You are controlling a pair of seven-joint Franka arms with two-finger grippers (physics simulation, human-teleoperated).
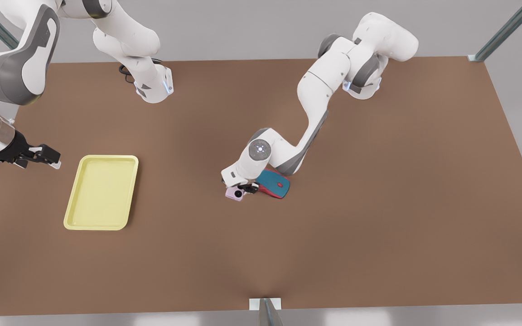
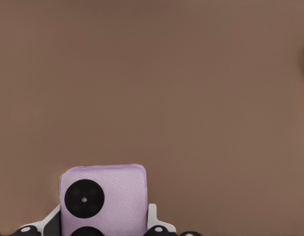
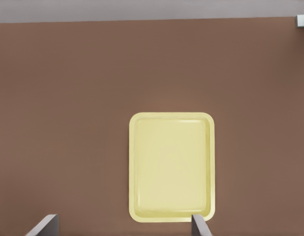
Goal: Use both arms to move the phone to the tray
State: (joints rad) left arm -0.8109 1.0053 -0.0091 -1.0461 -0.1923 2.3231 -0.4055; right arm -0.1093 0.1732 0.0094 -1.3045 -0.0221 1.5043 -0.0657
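Phone (image 1: 234,193), pale lilac slab with black round lenses, is held up off the brown counter (image 1: 379,203) near the middle, in the left claw, just beside the teal-and-red computer mouse (image 1: 275,184) on the front view's right of it. Left claw (image 1: 244,189) is at the phone, between phone and mouse in the front view; left wrist view shows the phone (image 2: 103,199) flanked by the claw's pale fingers (image 2: 152,216) on both sides, close against its edges, clenched on the phone. Phone is held above the counter, one full lens and part of a second visible from the wrist. Tray (image 1: 101,192), pale yellow, rounded corners, raised rim, lies flat toward the front view's left, well apart from the phone, nothing in it. Right claw (image 1: 47,157) hangs just beside the tray's far corner on the front view's left edge, above the counter edge, released; its fingers (image 3: 200,225) stand wide apart in the right wrist view with the tray (image 3: 171,167) between and beyond them. Right arm waits. Counter is plain matte brown, uniform. Grey metal frame posts (image 1: 501,31) at the corners and one at the near edge centre; pale grey wall and floor around.
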